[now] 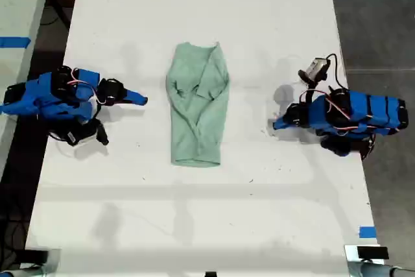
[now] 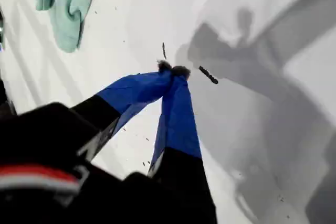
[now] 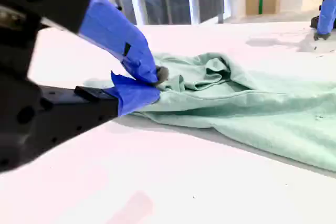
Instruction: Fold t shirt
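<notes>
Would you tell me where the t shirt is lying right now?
In the exterior view the t shirt lies near the middle of the white table, between the two blue arms, touching neither.

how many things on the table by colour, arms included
Pale mint green: 1, the t shirt, lying in the middle of the white table.
Blue: 2, the arm at the exterior view's left and the arm at the exterior view's right.
Total: 3
</notes>
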Robot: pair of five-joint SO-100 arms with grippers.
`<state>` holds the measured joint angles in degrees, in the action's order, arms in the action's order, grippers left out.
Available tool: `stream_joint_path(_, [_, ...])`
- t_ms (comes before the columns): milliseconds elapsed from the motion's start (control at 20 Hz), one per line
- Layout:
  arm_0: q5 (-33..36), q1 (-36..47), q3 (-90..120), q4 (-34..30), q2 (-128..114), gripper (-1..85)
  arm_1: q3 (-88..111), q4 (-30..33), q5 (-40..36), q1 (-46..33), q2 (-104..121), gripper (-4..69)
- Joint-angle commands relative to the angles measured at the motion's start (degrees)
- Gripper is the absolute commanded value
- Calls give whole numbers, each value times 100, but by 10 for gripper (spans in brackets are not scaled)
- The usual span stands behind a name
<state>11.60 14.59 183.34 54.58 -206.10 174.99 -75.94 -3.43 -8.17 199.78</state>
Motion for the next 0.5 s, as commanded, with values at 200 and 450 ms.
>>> stream_joint_path(200, [-413, -132, -18, 176, -53, 0, 149, -264, -97, 0, 88, -12])
stream_joint_path(450, [-510, -149, -70, 105, -18, 0, -97, -483, -211, -26, 97, -12])
